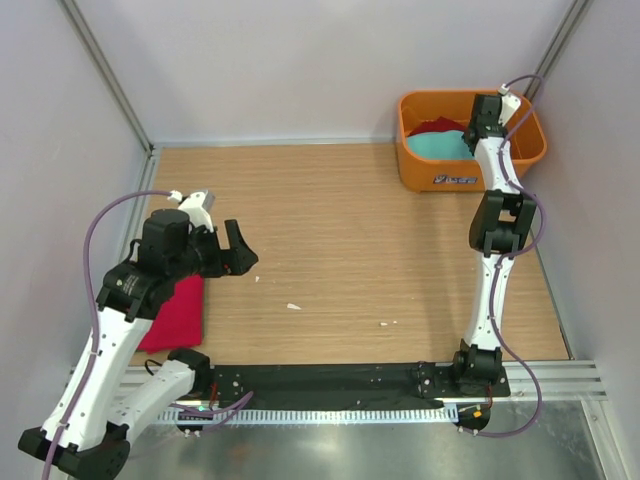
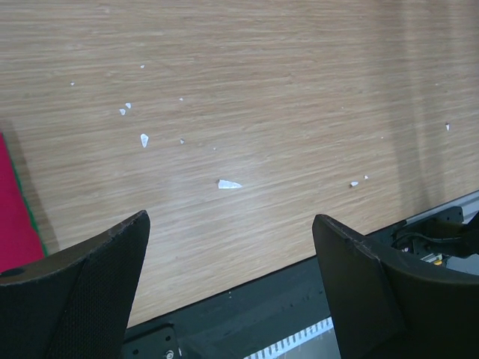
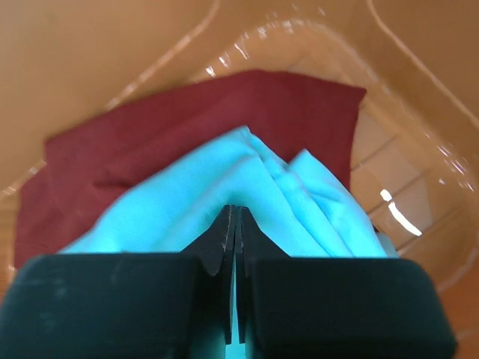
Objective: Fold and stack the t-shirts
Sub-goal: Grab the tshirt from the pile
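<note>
R gripper [image 3: 233, 215] clamped on teal t-shirt [image 3: 172, 202], L gripper [image 2: 230, 221] apart; red t-shirt [image 1: 180, 315] partly hidden under L arm [image 1: 125, 295].

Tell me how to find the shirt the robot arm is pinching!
Find the orange tub at the far right corner of the table. Two shirts lie inside, and yours is the mint-green shirt on top, pinched by the right gripper. Underneath it is a dark red shirt, so the pale colour gives it away.
</note>
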You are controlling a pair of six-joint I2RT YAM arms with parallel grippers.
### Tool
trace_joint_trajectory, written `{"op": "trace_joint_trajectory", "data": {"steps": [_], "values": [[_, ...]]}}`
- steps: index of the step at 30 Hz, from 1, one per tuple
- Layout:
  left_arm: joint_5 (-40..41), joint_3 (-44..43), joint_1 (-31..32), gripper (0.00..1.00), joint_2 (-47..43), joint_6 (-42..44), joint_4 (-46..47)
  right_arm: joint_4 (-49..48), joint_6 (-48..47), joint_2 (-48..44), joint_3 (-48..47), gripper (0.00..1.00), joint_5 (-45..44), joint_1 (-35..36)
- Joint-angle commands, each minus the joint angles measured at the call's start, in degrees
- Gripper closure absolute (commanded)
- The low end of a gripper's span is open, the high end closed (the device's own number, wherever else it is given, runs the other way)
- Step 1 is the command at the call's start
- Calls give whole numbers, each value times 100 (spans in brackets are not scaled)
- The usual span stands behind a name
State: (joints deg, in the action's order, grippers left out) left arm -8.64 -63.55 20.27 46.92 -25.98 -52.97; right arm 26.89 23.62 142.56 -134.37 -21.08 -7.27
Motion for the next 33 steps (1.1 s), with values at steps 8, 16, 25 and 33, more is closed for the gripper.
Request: {"op": "trace_joint_trajectory", "data": {"steps": [8,16,25,33], "values": [[21,-175,56,9,54,58,50,-1027,-94,-351,-908,99,113,-55],[-58,-219,64,10,-33,-57,-20,-915,-243,-712,-539,23,272,-73],[-23,-166,56,10,-42,31,-73,-554,-217,-309,-99,24,218,-73],[126,-158,82,9,-16,172,-135,-606,73,306,-476,65,482,-64]]}}
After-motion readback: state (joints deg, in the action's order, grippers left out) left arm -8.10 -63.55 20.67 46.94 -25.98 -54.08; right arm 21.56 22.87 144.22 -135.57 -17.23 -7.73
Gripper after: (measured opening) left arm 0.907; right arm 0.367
